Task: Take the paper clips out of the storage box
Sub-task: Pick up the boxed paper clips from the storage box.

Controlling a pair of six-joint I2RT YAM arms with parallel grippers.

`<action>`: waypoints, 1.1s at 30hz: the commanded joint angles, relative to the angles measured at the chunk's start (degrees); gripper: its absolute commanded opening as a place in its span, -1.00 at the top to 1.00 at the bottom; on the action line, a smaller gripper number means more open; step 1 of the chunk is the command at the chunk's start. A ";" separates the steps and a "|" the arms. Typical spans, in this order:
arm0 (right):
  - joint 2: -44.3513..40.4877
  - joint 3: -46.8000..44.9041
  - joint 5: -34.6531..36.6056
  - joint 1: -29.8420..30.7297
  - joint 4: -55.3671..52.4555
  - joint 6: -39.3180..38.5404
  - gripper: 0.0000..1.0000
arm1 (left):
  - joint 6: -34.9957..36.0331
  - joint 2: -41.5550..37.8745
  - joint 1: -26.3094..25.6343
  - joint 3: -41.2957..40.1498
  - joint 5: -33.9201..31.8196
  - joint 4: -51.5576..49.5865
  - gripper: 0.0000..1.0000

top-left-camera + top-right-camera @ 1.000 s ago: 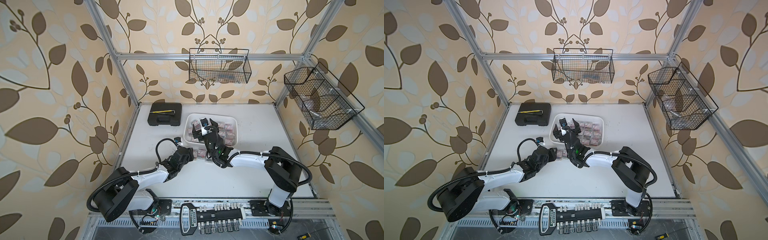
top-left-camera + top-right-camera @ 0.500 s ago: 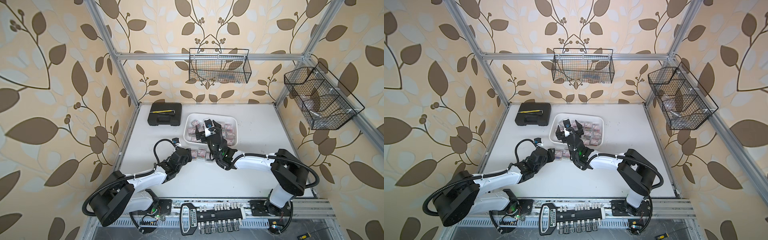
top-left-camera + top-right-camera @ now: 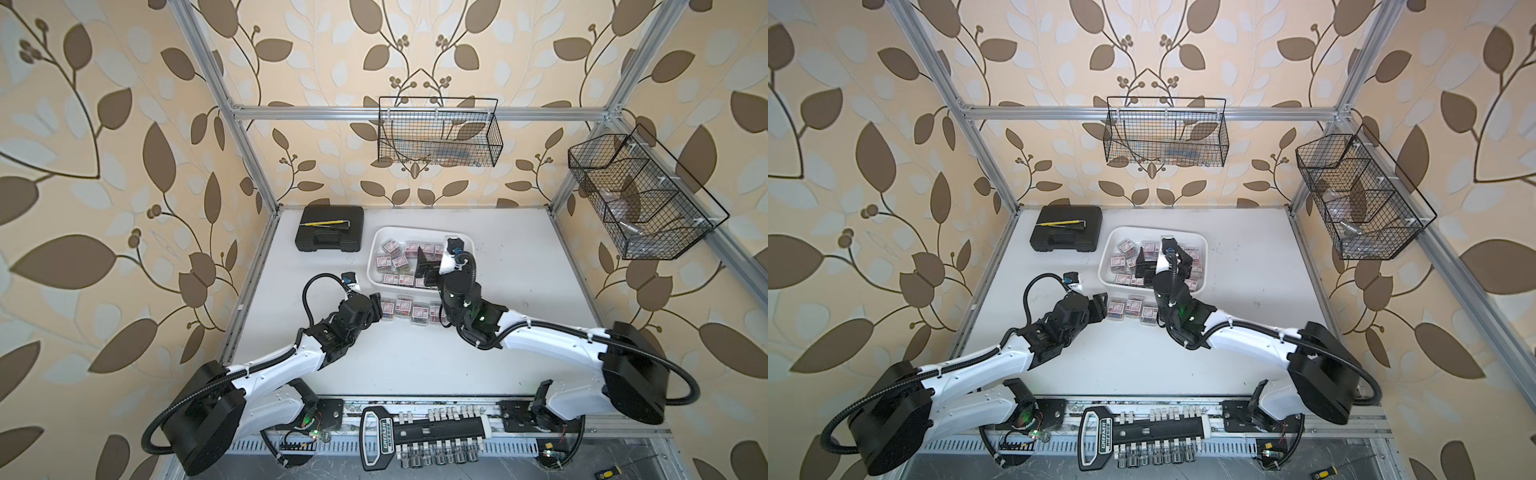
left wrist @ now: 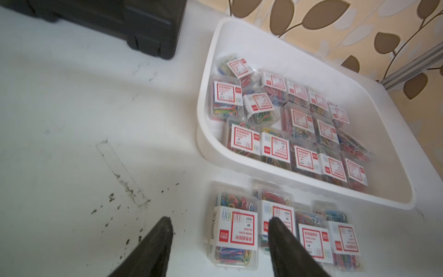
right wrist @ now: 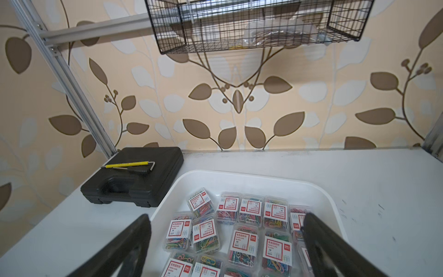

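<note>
My left end effector (image 4: 218,219) sits low over the tabletop (image 3: 415,361) with its fingers parted. They straddle the end box of paper clips (image 4: 233,230) in a short row lying outside the storage box (image 5: 263,184). Bare tabletop shows between one finger and that box's wall, so I read it as let go — nothing gripped. My right end effector (image 5: 226,215) hangs above the storage box, fingers spread wide with nothing held between them.

The storage box rests toward the far edge of the tabletop, about midway between the left and right edges. It is just beside the black case (image 3: 330,235) in the far left corner. The row outside runs along the storage box's near wall, close to it but apart, on the side towards the tabletop's near edge. In the left wrist view I count four boxes there. In both top views the right arm covers the row's end, so there may be more.

By my reckoning the job is in its early part. Four or so are out — well over a dozen lie inside, most flat in rows, a few towards the far left corner askew. What is left is the same pick repeated. I cannot tell which box, if any, the right end effector is over.
</note>
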 commanded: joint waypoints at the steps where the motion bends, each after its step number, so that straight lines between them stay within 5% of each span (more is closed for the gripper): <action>1: -5.33 -3.88 1.34 -1.17 -8.62 9.99 -0.88 | 4.71 0.70 -0.04 7.15 -4.31 -2.30 -0.34; 9: -14.74 -10.83 -2.23 -5.65 -12.66 16.57 -0.85 | 11.57 18.13 2.62 28.82 -4.81 -10.92 -0.37; 23: -7.95 -11.51 -8.73 -11.44 -15.16 19.78 -0.86 | 13.54 51.35 10.90 61.45 3.46 -28.29 -0.37; 29: -4.15 -11.80 -20.62 -17.47 -3.73 14.67 -0.85 | 12.89 59.19 11.43 69.10 1.50 -32.12 -0.37; 33: -1.64 -6.33 -15.42 -13.29 2.39 4.77 -0.88 | 12.52 62.18 12.26 71.91 0.65 -33.22 -0.40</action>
